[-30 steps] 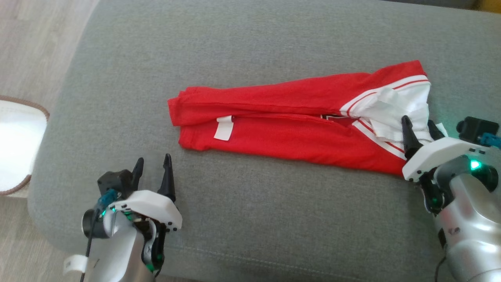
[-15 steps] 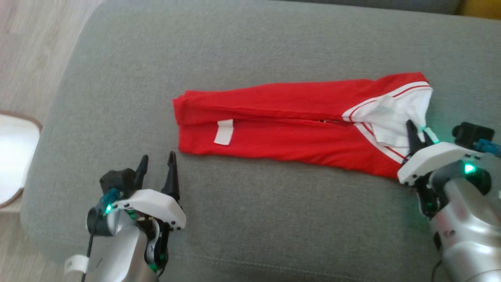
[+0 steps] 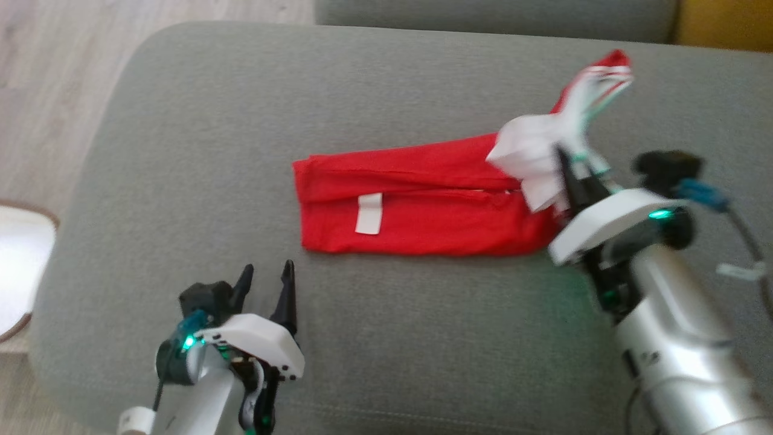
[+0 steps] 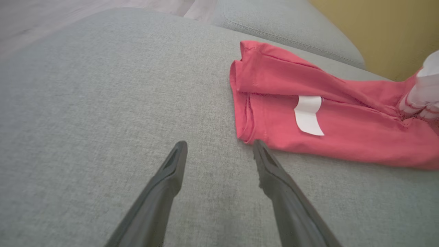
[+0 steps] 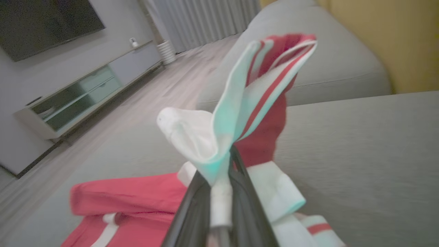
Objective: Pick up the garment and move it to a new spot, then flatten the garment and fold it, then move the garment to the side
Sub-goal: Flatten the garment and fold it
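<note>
1. Garment [image 3: 423, 217]: red, folded into a long strip, lies across the middle of the grey sofa cushion [image 3: 392, 350]. Most of it is flat on the fabric.
2. Its right end, the white part w/ red stripes [image 3: 595, 78], is up off the cushion and points up and away from the robot. It's blurred in head view.
3. R gripper [image 3: 574, 175]: fingers nearly together, pinching the white cloth at that raised end.
4. R wrist view: cloth is bunched betw. the two dark fingers [image 5: 192, 206]. The striped flap stands above the tips and the red body hangs to the lower left.
5. L gripper [image 3: 268, 272]: fingers spread wide, nothing betw. them. It sits over the cushion nr the front edge, close to the garment's left end but apart from it.
6. L wrist view: the finger at that view's right has its tip just beside the garment's near corner. Can't tell if it touches.
7. White label [image 3: 368, 213] lies on top of the garment, toward its left end.
8. Bkgd: wood floor [image 3: 60, 60] left of the sofa, and a white round thing w/ brown rim [image 3: 15, 266] at the left edge.
9. R wrist view also has a low cabinet [image 5: 85, 92], a dark screen [image 5: 44, 20] and a yellow wall [image 5: 394, 34].
</note>
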You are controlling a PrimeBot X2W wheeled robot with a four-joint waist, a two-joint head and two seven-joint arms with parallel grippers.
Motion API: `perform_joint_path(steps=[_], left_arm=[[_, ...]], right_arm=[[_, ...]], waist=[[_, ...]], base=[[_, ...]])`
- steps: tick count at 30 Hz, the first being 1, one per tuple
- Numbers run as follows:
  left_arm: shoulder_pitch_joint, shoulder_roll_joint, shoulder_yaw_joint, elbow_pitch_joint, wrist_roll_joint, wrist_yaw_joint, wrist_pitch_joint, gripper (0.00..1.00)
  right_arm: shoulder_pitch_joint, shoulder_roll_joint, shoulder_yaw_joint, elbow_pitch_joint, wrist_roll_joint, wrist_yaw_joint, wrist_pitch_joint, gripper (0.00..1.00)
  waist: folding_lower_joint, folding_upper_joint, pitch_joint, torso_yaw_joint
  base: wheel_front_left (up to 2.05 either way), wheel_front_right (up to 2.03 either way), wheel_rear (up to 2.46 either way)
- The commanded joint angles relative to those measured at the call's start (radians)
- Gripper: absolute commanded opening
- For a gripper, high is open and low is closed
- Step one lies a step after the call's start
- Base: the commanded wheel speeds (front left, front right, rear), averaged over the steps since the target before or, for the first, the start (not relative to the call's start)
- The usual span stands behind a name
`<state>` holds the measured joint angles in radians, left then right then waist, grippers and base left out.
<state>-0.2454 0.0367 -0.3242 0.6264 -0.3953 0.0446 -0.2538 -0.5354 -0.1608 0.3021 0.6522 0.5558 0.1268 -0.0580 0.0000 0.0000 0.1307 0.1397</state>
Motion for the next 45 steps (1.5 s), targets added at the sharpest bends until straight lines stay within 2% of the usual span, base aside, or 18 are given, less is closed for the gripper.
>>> perform_joint_path(steps=[1, 6, 14, 15, 16, 17, 18, 19, 23, 27, 29, 32, 35, 36, 41, 45], left_arm=[[-0.018, 0.014, 0.018, -0.02, -0.005, 0.005, -0.008, 1.0], [-0.022, 0.014, -0.037, -0.011, -0.024, 0.003, -0.008, 1.0], [-0.037, 0.014, -0.135, -0.003, -0.053, 0.012, -0.008, 1.0], [-0.037, 0.014, -0.144, -0.003, -0.062, 0.013, -0.008, 1.0], [-0.038, 0.014, -0.152, -0.001, -0.067, 0.014, -0.008, 1.0], [-0.039, 0.014, -0.156, -0.001, -0.07, 0.017, -0.008, 1.0], [-0.04, 0.014, -0.158, -0.001, -0.073, 0.021, -0.008, 1.0], [-0.04, 0.014, -0.157, -0.002, -0.074, 0.024, -0.008, 1.0], [-0.041, 0.014, -0.147, -0.006, -0.073, 0.035, -0.008, 1.0], [-0.044, 0.014, -0.112, -0.025, -0.054, 0.046, -0.008, 1.0], [-0.042, 0.014, -0.087, -0.036, -0.041, 0.051, -0.008, 1.0], [-0.041, 0.014, -0.053, -0.059, -0.012, 0.058, -0.008, 1.0], [-0.034, 0.014, -0.018, -0.089, 0.021, 0.066, -0.008, 1.0], [-0.026, 0.014, 0.006, -0.11, 0.045, 0.072, -0.008, 1.0], [0.012, 0.014, 0.061, -0.167, 0.095, 0.083, -0.008, 1.0], [0.057, 0.014, 0.096, -0.201, 0.118, 0.087, -0.008, 1.0]], right_arm=[[0.002, 0.023, 0.036, -0.052, 0.012, 0.004, 0.012, 0.0], [0.002, 0.074, 0.125, -0.09, 0.013, 0.004, 0.054, 0.0], [-0.053, 0.109, 0.169, 0.022, 0.035, 0.004, 0.014, 0.0], [-0.057, 0.11, 0.187, 0.028, 0.06, 0.004, 0.007, 0.24], [-0.06, 0.11, 0.206, 0.028, 0.09, 0.004, -0.004, 0.43], [-0.063, 0.11, 0.22, 0.031, 0.122, 0.004, -0.017, 0.49], [-0.067, 0.11, 0.231, 0.034, 0.15, 0.004, -0.034, 0.76], [-0.073, 0.11, 0.241, 0.035, 0.175, 0.004, -0.059, 1.0], [-0.097, 0.11, 0.244, 0.061, 0.213, 0.004, -0.142, 1.0], [-0.121, 0.11, 0.172, 0.136, 0.165, 0.004, -0.196, 1.0], [-0.12, 0.11, 0.111, 0.168, 0.12, 0.004, -0.202, 1.0], [-0.093, 0.096, -0.03, 0.151, 0.012, 0.004, -0.203, 1.0], [-0.033, 0.092, -0.17, 0.1, -0.122, 0.004, -0.203, 1.0], [0.012, 0.097, -0.241, 0.06, -0.209, 0.004, -0.203, 1.0], [0.11, 0.109, -0.337, 0.003, -0.344, 0.004, -0.204, 1.0], [0.169, 0.11, -0.316, -0.014, -0.335, 0.004, -0.204, 1.0]], waist=[[0.0, 0.0, 0.0, 0.024], [0.0, 0.0, 0.002, 0.109], [0.0, 0.0, 0.012, 0.255], [0.0, 0.0, 0.011, 0.267], [0.0, 0.0, 0.01, 0.274], [0.0, 0.0, 0.009, 0.276], [0.0, 0.0, 0.008, 0.276], [0.0, 0.0, 0.006, 0.273], [0.0, 0.0, 0.0, 0.246], [0.0, 0.0, -0.011, 0.189], [0.0, 0.0, -0.015, 0.155], [0.0, 0.0, -0.017, 0.106], [0.0, 0.0, -0.021, 0.065], [0.0, 0.0, -0.025, 0.039], [0.0, 0.0, -0.042, -0.017], [0.0, 0.0, -0.061, -0.05]], base=[[0.0, 0.0, 0.0], [0.0, 0.0, 0.0], [0.0, 0.0, 0.0], [0.0, 0.0, 0.0], [0.0, 0.0, 0.0], [0.0, 0.0, 0.0], [0.0, 0.0, 0.0], [0.0, 0.0, 0.0], [0.0, 0.0, 0.0], [0.0, 0.0, 0.0], [0.0, 0.0, 0.0], [0.0, 0.0, 0.0], [0.0, 0.0, 0.0], [0.0, 0.0, 0.0], [0.0, 0.0, 0.0], [0.0, 0.0, 0.0]])
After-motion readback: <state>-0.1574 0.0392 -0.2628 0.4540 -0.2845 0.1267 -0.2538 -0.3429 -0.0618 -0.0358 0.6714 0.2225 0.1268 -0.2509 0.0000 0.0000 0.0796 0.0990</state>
